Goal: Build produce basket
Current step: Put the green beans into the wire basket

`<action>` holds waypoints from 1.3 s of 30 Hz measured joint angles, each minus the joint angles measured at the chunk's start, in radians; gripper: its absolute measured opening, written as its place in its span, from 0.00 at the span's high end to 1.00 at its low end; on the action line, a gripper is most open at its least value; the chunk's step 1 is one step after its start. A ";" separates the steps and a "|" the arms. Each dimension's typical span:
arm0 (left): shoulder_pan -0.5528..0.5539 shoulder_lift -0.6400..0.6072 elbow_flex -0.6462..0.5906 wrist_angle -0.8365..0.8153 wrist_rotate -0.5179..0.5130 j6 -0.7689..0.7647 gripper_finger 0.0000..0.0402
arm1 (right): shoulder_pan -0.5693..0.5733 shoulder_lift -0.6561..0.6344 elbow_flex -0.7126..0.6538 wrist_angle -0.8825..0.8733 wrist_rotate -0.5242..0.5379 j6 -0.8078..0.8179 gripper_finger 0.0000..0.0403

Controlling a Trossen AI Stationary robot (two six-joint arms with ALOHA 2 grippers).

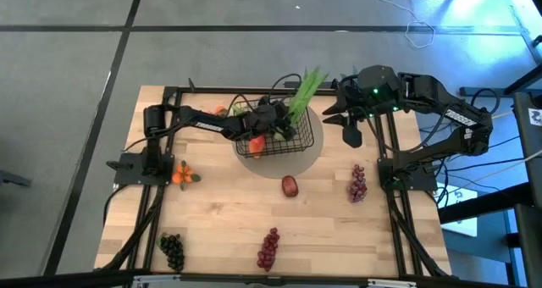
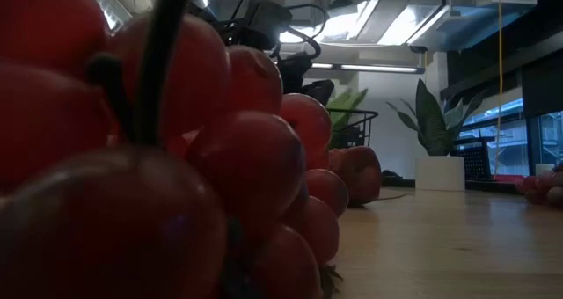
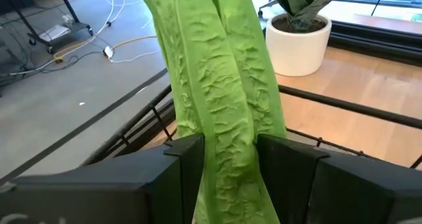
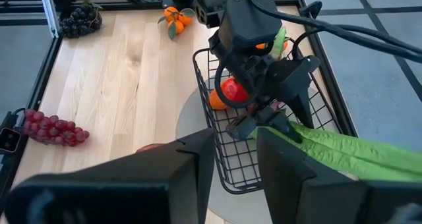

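Observation:
The black wire basket (image 1: 288,144) stands on a round grey mat (image 1: 315,157) at the table's far middle. An orange fruit and a red fruit (image 4: 231,92) lie inside it. My left gripper (image 1: 284,123) reaches over the basket from the left, shut on the long green leafy stalk (image 1: 306,86). The stalk's leafy end sticks out past the basket's far rim. My right gripper (image 1: 349,123) hangs high at the basket's right, open, with nothing between its fingers (image 4: 198,165). My left gripper pinches the green stalk's lower part (image 3: 227,161) between its two fingers. The fingers come nearly level from the table's left, over the basket, and the stalk runs on ahead of them. The leafy end (image 4: 343,155) slants out over the basket's rim; whether it rests there I cannot tell.
Loose produce lies on the table: small oranges (image 1: 182,174) at the left, dark grapes (image 1: 172,250) near left, red grapes (image 1: 268,247) near middle, a red fruit (image 1: 290,185) before the mat, more red grapes (image 1: 358,184) at the right. A potted plant (image 2: 438,171) stands beyond the table.

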 joint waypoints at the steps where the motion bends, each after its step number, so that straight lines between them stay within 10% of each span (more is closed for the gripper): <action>1: 0.000 0.000 0.000 0.001 -0.001 0.000 0.68 | 0.000 0.000 0.000 0.000 0.000 -0.002 0.74; 39: 0.005 0.000 0.000 0.006 0.081 -0.044 0.68 | 0.000 0.000 0.000 0.007 -0.001 -0.005 0.74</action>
